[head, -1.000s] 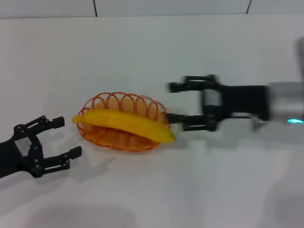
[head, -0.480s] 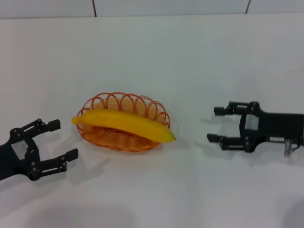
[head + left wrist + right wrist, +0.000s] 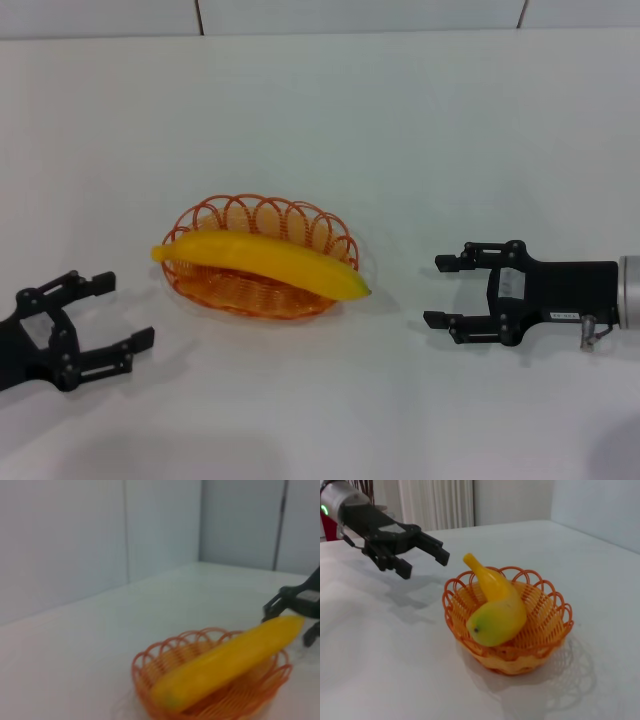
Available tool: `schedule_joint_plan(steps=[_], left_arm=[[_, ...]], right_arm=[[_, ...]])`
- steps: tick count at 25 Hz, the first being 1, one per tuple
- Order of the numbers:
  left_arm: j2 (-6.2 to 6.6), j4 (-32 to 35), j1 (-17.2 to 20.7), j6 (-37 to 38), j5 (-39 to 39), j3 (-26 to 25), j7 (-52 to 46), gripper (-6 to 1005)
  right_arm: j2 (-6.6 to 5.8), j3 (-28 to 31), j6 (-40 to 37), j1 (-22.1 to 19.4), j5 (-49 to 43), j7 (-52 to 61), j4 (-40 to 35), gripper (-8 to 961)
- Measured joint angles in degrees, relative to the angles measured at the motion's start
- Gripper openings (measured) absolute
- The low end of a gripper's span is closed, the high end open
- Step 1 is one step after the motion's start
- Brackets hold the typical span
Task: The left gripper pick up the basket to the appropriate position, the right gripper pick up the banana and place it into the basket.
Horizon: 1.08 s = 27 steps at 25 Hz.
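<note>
The orange wire basket [image 3: 240,222] stands on the white table, left of centre. The yellow banana [image 3: 262,260] lies across it, both ends sticking out over the rim. The basket [image 3: 547,605] and banana [image 3: 497,607] also show in the right wrist view, and the basket [image 3: 165,652] and banana [image 3: 225,662] in the left wrist view. My left gripper [image 3: 128,312] is open and empty at the lower left, apart from the basket; it also shows in the right wrist view [image 3: 425,562]. My right gripper [image 3: 438,292] is open and empty, to the right of the banana's tip.
The white table [image 3: 380,120] stretches behind and in front of the basket. A tiled wall edge runs along the far side. A white curtain hangs beyond the table in the right wrist view.
My right gripper has pulled back from the banana's tip to the right and lower. My left gripper has drawn back a little toward the lower left. Basket and banana have not moved.
</note>
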Motion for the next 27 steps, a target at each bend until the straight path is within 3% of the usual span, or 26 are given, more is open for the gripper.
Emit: schedule_joint_plan(steps=[27], left_arm=[[0.02,0.0,-0.9,-0.7,0.1,-0.4,0.0,892]], right_arm=[[0.05,0.5,-1.6,1.0,1.6,0.3,0.0,740]])
